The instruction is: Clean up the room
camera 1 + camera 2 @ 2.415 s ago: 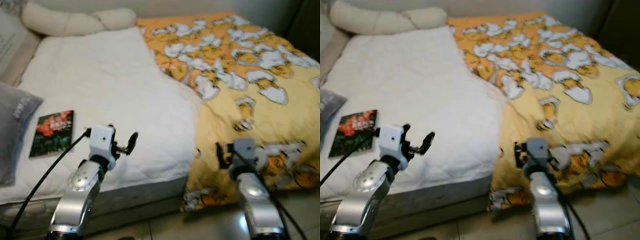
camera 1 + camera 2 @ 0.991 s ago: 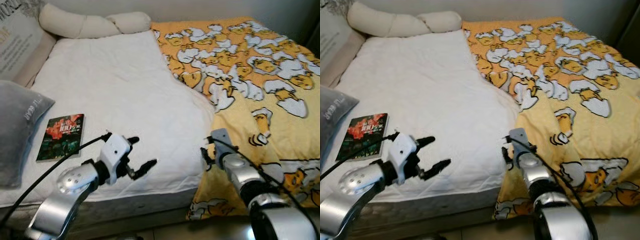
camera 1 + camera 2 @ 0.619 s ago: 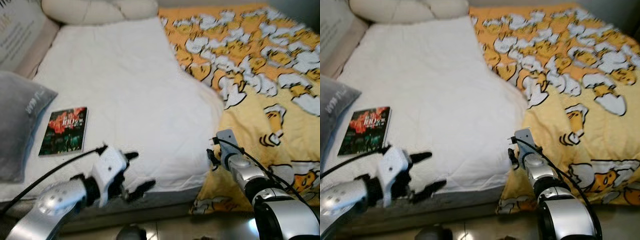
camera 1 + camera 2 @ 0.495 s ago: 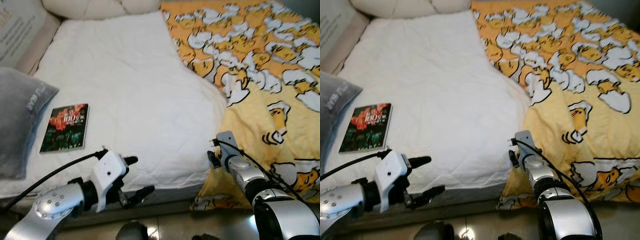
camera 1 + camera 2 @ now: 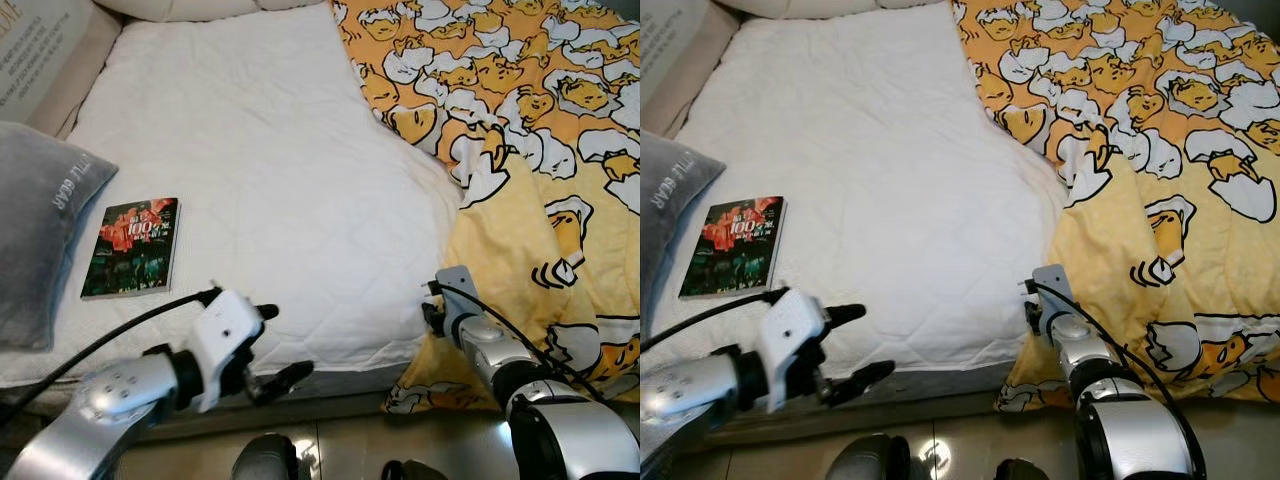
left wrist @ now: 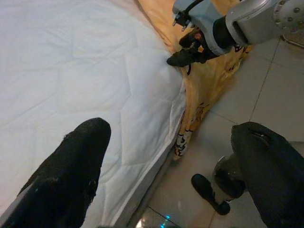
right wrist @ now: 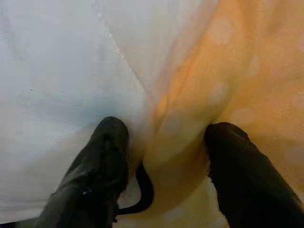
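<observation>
Right now the right gripper [image 7: 164,166] sits at the near edge of the bed [image 5: 260,170], fingers apart and pressed on either side of a fold of the yellow duck-print blanket [image 5: 540,130] where it meets the white mattress cover [image 5: 870,150]. Blanket covers the right half of the bed and hangs over the near edge toward the tiled floor [image 6: 247,95]. Left gripper [image 5: 270,345] hovers just off the near edge of the mattress, fingers spread wide, holding nothing. Book [image 5: 132,247] with a red and dark cover lies flat on the white cover at the left, just beside a grey pillow [image 5: 35,235]. Cream bolster [image 5: 200,6] lies along the far end of the bed.
</observation>
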Available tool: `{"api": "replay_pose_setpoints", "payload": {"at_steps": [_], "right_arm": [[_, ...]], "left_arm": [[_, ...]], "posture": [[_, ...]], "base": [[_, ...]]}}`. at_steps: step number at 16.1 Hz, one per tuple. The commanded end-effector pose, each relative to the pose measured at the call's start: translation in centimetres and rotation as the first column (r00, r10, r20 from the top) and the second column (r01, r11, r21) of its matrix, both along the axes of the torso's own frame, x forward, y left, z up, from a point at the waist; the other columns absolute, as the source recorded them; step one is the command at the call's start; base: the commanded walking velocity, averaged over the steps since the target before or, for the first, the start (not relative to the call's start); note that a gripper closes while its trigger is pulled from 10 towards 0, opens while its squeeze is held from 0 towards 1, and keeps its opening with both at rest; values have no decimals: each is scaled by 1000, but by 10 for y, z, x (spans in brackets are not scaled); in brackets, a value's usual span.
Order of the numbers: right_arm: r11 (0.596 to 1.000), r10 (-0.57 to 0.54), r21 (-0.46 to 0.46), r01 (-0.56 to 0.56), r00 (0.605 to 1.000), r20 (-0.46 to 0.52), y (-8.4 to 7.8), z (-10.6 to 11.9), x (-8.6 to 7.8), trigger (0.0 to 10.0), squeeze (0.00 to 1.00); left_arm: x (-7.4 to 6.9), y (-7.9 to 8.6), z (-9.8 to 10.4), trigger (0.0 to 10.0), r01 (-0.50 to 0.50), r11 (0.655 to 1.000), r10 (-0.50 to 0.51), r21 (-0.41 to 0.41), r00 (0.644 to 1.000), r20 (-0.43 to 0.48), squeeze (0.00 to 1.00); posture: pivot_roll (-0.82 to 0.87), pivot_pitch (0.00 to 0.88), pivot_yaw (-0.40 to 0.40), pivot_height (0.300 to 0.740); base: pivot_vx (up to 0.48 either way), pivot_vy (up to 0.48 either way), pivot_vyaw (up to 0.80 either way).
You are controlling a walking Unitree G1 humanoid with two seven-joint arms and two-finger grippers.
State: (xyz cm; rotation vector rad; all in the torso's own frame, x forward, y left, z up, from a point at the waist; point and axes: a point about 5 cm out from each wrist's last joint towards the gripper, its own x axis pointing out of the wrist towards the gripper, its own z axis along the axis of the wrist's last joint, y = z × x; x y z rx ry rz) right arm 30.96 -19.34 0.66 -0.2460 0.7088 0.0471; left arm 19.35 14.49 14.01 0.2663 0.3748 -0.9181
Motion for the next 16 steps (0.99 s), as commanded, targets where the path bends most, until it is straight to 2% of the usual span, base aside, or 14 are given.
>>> {"api": "replay_pose_setpoints", "payload": {"at_steps": [1, 3, 8, 12, 16], "right_arm": [[1000, -13, -13, 13, 999, -38, -7, -6, -7, 0, 0], [1000, -14, -12, 14, 999, -44, -8, -7, -8, 0, 0], [1000, -24, -8, 24, 999, -45, -12, -5, -7, 0, 0], [1000, -16, 1, 16, 1000, -26, -14, 1, -1, 0, 0], [1000, -16, 15, 17, 1000, -12, -22, 6, 1, 0, 0]], "left_arm": [[3, -2, -8, 10000, -18, 1000, 18, 12, 1000, -18, 0], [8, -6, -13, 10000, -28, 1000, 29, 4, 999, -23, 0], [15, -12, -12, 10000, -32, 999, 32, -4, 999, -19, 0], [31, -17, -16, 10000, -44, 999, 44, 4, 999, -9, 0], [46, -9, -30, 10000, -51, 998, 53, 47, 997, -52, 0]], "posture": [[353, 153, 37, 740], [353, 149, 36, 740], [348, 137, 33, 740], [305, 88, 19, 740], [248, 15, 12, 740]], "base": [[0, 0, 0], [0, 0, 0], [0, 0, 0], [0, 0, 0], [0, 0, 0]]}}
